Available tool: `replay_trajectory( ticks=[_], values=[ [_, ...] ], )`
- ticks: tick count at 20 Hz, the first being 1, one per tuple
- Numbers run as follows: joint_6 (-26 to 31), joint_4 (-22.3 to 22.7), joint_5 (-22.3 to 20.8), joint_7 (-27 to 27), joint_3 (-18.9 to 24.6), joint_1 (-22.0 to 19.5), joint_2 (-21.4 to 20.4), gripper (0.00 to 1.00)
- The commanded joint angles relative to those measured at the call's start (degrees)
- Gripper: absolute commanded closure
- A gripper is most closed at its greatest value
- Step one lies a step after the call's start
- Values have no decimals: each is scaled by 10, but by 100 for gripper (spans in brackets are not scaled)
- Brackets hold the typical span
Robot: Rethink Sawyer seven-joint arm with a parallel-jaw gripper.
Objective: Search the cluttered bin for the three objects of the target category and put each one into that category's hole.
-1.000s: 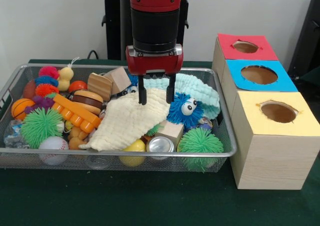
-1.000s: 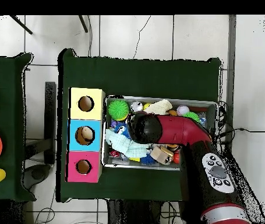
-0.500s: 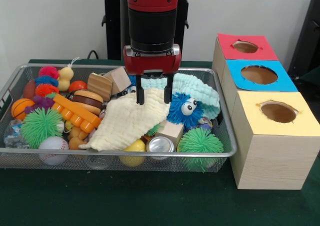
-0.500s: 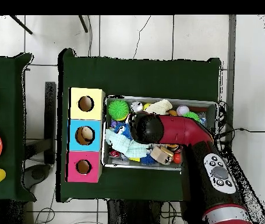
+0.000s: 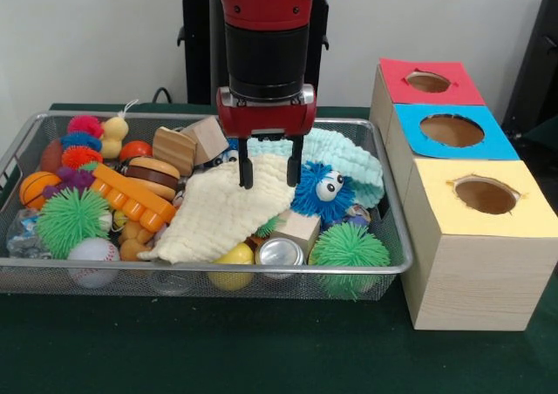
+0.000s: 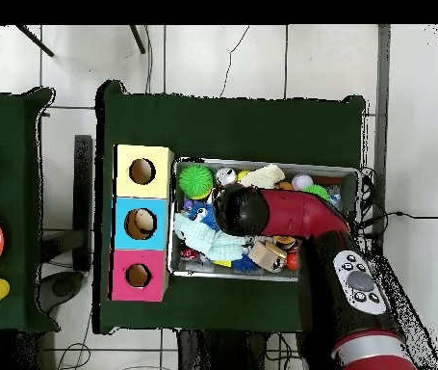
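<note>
Barely shifted: jaws spread wide, tips apparently touching cream cloth below.

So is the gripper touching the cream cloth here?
Cannot tell. In the front view the open gripper overlaps the cream cloth, with no plain contact or gap; overhead, the arm hides it.

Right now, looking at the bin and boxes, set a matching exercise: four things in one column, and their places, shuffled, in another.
Things:
1. cream cloth
2. baseball
3. yellow box
4. fuzzy blue toy

Places:
A. nearest the camera in the row of boxes
B. bin's front left corner
C. under the open end effector
D. against the mint cloth

Pairs: 1-C, 2-B, 3-A, 4-D
</note>
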Motion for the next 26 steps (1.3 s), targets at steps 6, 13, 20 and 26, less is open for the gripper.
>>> replay_trajectory(
  ticks=[6, 13, 20, 26],
  values=[
    [-52, -74, -37, 37, -6, 11, 118, 0],
    [-49, -64, -37, 25, -7, 6, 107, 0],
    [-41, -49, -32, 24, -9, 5, 88, 0],
    [-47, -30, -30, 36, -15, 11, 68, 0]
  ],
)
